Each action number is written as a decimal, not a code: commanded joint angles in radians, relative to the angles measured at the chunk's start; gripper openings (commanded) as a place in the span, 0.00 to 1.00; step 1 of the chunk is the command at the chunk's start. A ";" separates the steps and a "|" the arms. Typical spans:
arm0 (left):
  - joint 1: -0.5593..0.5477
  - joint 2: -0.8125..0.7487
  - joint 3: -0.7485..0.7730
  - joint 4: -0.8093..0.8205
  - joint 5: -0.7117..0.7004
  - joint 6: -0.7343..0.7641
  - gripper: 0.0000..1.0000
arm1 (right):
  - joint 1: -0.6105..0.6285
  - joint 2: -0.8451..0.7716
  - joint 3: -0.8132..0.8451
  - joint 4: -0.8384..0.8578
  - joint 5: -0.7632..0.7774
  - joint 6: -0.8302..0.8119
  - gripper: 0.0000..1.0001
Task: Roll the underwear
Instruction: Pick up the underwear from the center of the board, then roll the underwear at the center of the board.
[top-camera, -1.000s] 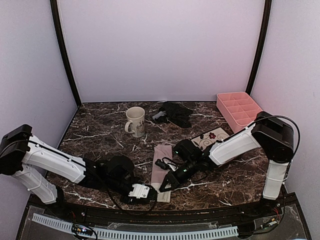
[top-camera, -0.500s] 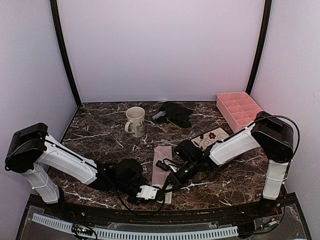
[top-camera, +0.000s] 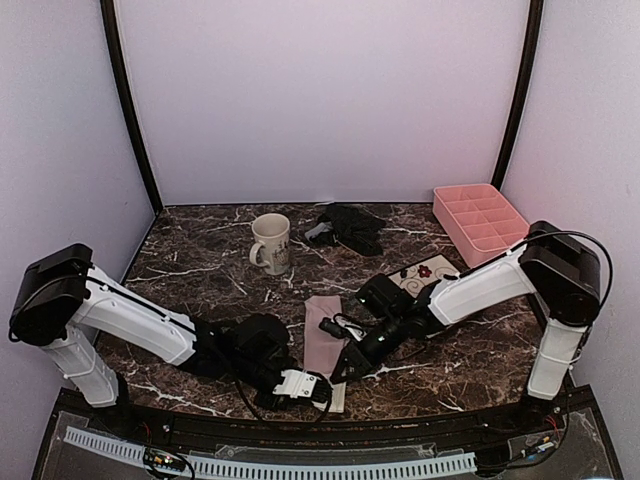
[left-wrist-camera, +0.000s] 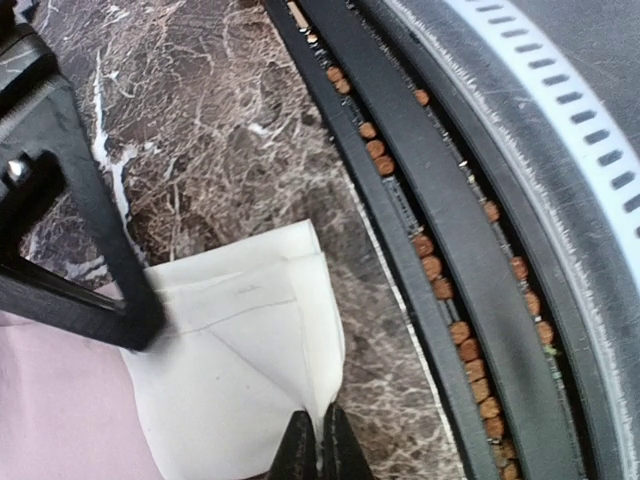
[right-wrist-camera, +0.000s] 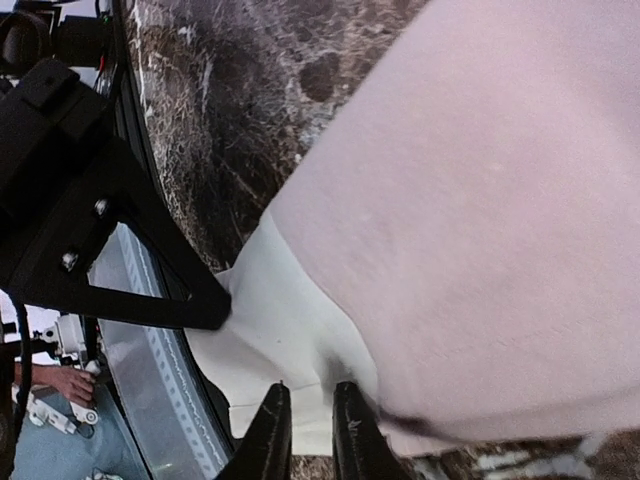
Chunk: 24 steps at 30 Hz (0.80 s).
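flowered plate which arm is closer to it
Right. The right arm reaches past the plate's near edge. The left arm lies far off to the left, with the left gripper at the pale pink underwear.

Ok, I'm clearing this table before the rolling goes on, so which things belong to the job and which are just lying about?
For the job:
pale pink underwear, near the front edge

Lying about:
black cloth, at the back
mug
pink divided tray
flowered plate
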<state>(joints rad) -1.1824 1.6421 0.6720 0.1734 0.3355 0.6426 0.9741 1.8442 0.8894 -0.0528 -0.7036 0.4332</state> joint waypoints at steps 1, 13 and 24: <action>0.005 -0.041 0.040 -0.091 0.092 -0.070 0.00 | -0.050 -0.092 -0.021 -0.018 0.024 -0.008 0.21; 0.188 0.008 0.166 -0.117 0.243 -0.239 0.00 | -0.154 -0.230 -0.045 -0.031 0.050 -0.014 0.25; 0.305 0.113 0.212 -0.069 0.209 -0.405 0.00 | -0.174 -0.280 -0.064 -0.031 0.056 -0.001 0.25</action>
<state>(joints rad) -0.9016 1.7393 0.8616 0.0784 0.5388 0.3222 0.8074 1.6138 0.8371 -0.0952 -0.6502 0.4278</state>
